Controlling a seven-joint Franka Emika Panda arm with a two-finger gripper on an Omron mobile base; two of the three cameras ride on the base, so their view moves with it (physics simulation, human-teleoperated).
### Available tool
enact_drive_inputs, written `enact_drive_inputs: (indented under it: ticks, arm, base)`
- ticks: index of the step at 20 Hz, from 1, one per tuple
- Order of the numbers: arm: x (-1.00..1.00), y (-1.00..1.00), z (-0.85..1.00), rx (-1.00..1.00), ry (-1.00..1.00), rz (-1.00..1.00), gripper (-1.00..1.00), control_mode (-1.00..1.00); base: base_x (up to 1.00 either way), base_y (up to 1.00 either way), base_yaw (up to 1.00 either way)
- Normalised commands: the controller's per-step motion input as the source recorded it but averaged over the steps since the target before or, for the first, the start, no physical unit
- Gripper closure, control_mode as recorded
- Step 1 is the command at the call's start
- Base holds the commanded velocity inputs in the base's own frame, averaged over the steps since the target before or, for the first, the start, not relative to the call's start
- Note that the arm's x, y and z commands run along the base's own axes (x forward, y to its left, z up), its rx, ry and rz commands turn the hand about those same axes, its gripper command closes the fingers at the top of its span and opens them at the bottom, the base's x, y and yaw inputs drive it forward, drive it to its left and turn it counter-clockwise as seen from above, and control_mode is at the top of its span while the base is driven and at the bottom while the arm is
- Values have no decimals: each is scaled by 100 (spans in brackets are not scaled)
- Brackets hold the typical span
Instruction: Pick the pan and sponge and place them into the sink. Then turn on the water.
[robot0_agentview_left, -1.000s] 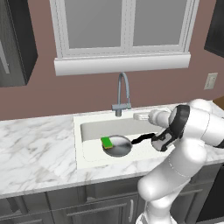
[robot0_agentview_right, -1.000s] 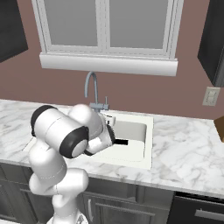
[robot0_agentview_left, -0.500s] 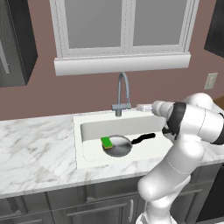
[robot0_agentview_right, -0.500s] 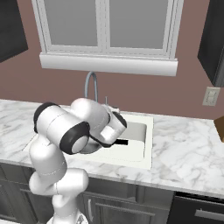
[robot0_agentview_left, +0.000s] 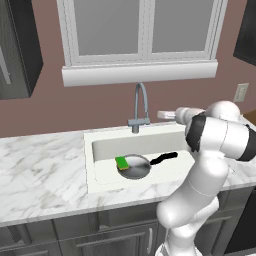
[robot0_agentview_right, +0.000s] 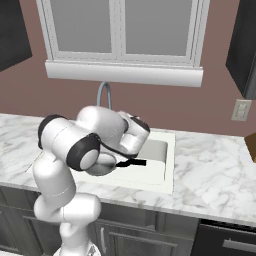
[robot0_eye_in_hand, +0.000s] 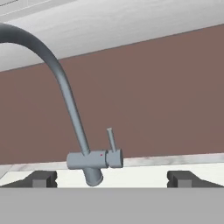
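The silver pan lies in the white sink with its black handle pointing right. The green sponge rests against the pan's left rim. My gripper hovers above the sink's back right, level with the grey gooseneck faucet and just right of it. In the hand view my gripper is open and holds nothing. It faces the faucet's base and upright side lever, with one dark fingertip far to each side. No water shows at the spout. In the right base view my arm hides most of the basin, leaving the pan handle visible.
Marble counter runs on both sides of the sink. A window sill juts out above the faucet against the brown wall. A wall outlet sits at the right.
My hand has risen out of the basin and swung up toward the faucet, now facing its lever. Pan and sponge stay where they were in the sink. The gripper has stayed open.
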Motion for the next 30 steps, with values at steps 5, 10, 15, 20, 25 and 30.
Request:
enact_drive_inputs:
  ticks: [5,10,15,20,25,30]
  arm:
    - [10,-5,-15,5,-3,8,-100,-100]
    - [20,-11,-9,2,5,7,-100,-100]
    - [17,-28,-4,0,1,4,-100,-100]
    - [27,-14,-6,0,3,4,-100,-100]
    - [30,-1,-12,0,3,6,-100,-100]
    - [31,-4,-6,0,0,7,-100,-100]
  base:
    - [0,0,0]
    - [0,0,0]
    - [0,0,0]
    - [0,0,0]
    - [0,0,0]
    - [0,0,0]
